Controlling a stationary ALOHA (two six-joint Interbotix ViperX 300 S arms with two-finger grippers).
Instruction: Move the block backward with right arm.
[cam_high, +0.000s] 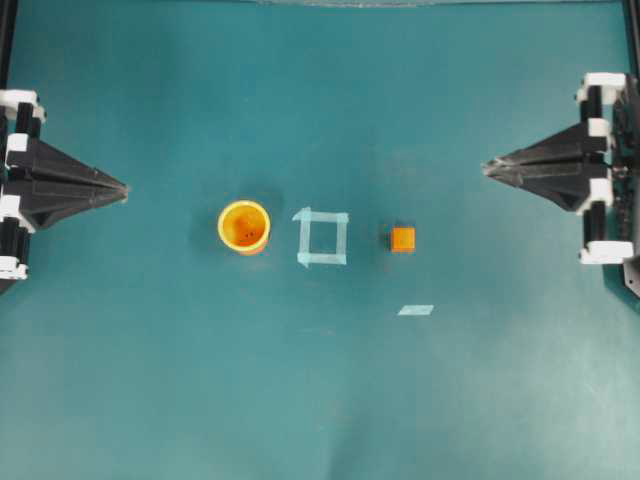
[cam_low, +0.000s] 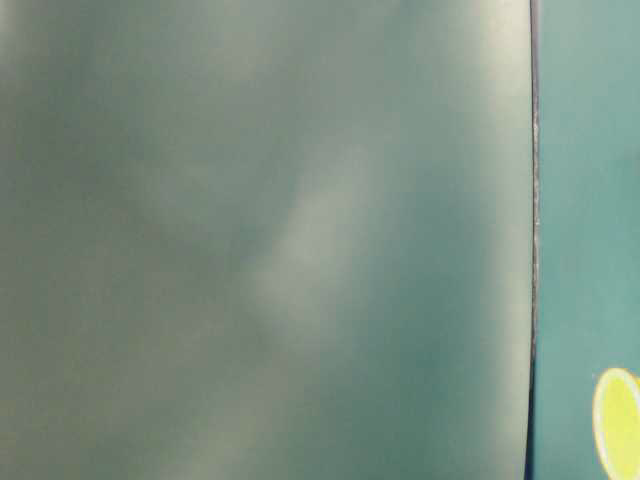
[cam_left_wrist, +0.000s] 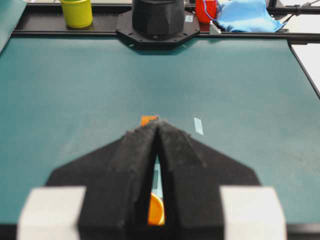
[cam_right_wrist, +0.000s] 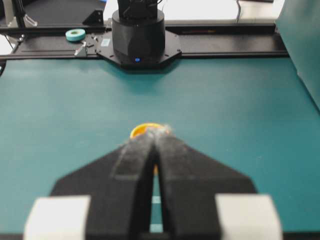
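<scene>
The block (cam_high: 403, 239), a small orange cube, sits on the teal table right of centre. It stands apart from both arms. My right gripper (cam_high: 487, 167) hovers at the right edge, up and to the right of the block, shut with nothing held. In the right wrist view its tips (cam_right_wrist: 156, 134) meet, and an orange sliver of the cup (cam_right_wrist: 155, 170) shows through the slit behind them. My left gripper (cam_high: 125, 189) is shut and empty at the far left. In the left wrist view the block (cam_left_wrist: 147, 119) peeks just past the left gripper's tips (cam_left_wrist: 158, 121).
A round yellow-orange cup (cam_high: 244, 226) stands left of a pale tape square (cam_high: 322, 238). A short tape strip (cam_high: 415, 310) lies in front of the block. Beyond the table are a green cup (cam_left_wrist: 77, 12), a blue cloth (cam_left_wrist: 245, 15) and a tape roll (cam_right_wrist: 75, 34). The table-level view is mostly blur.
</scene>
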